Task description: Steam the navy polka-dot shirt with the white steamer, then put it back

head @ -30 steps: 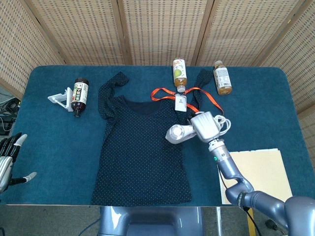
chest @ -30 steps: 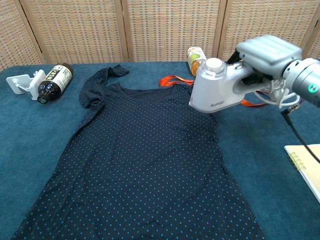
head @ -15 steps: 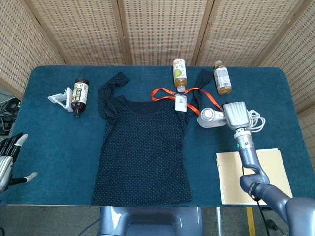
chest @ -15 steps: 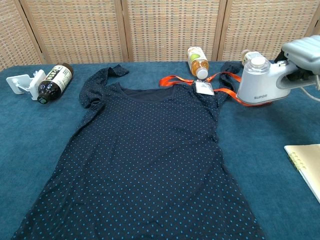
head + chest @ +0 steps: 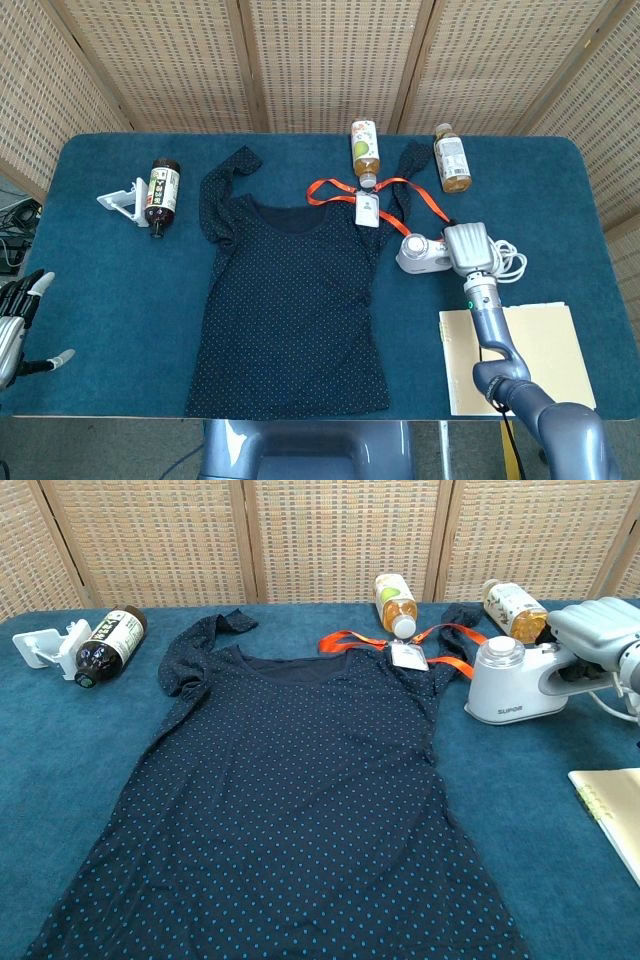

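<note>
The navy polka-dot shirt (image 5: 290, 300) (image 5: 290, 800) lies flat in the middle of the blue table (image 5: 110, 290). Just right of its upper side, the white steamer (image 5: 420, 255) (image 5: 510, 685) stands on the cloth, off the shirt. My right hand (image 5: 468, 245) (image 5: 600, 630) grips the steamer's handle from the right, and its white cord (image 5: 510, 262) coils behind the hand. At the lower left edge of the head view, off the table, my left hand (image 5: 18, 325) holds nothing and its fingers are spread.
An orange lanyard with a badge (image 5: 368, 208) lies across the shirt's right shoulder. Two drink bottles (image 5: 365, 150) (image 5: 452, 158) lie at the back. A dark bottle (image 5: 162, 190) and a white holder (image 5: 120, 200) sit at back left. A cream notebook (image 5: 520, 355) lies at front right.
My right hand carried the steamer off the shirt to the right and lowered it until it stands on the table beside the shirt. The left hand stayed put.
</note>
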`<state>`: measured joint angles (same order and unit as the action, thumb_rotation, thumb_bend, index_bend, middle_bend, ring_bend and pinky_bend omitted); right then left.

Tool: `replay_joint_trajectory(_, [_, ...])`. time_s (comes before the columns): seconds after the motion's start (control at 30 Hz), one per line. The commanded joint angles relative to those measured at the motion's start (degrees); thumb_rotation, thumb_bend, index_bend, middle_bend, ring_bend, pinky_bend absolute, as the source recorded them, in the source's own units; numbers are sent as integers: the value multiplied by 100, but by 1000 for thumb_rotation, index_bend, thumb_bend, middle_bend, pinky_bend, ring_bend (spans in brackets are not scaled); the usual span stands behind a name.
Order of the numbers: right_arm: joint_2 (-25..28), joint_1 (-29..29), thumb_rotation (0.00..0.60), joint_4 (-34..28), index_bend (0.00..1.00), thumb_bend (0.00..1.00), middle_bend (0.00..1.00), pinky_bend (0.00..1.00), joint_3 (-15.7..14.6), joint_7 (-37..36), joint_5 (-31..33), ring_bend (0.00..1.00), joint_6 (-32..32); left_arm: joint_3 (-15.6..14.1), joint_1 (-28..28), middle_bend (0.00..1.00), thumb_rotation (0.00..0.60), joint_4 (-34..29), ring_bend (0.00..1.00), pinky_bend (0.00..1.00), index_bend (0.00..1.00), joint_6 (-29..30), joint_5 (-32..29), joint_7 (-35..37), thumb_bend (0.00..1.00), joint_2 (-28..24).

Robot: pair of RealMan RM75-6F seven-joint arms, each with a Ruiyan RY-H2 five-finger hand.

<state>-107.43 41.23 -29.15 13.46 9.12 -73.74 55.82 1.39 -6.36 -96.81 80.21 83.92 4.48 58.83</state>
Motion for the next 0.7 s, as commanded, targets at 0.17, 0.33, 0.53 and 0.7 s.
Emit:
replay_joint_trajectory(0.17, [69, -46, 600, -296, 7, 1, 0, 34, 159, 421, 246, 34, -56, -21, 2, 0, 600, -17, 0, 0, 0, 21, 62, -10, 0, -12])
replay_joint_trajectory(0.33, [388, -193, 600, -1015, 0, 0, 0, 0, 197, 909, 445, 0, -125, -47, 29, 0, 600, -20, 0, 0, 0, 89, 151, 42, 0, -38])
replay_joint_trajectory(0.53, [1123, -493, 600, -2585, 0, 0, 0, 0, 129, 1430, 523, 0, 116, -91, 78, 0, 600, -13, 0, 0, 0, 209, 294, 137, 0, -78])
replay_joint_trajectory(0.7, [1768, -723, 600, -3859, 0, 0, 0, 0, 9, 1778, 504, 0, 340, -129, 133, 0, 600, -10, 0, 0, 0, 350, 439, 218, 0, -116])
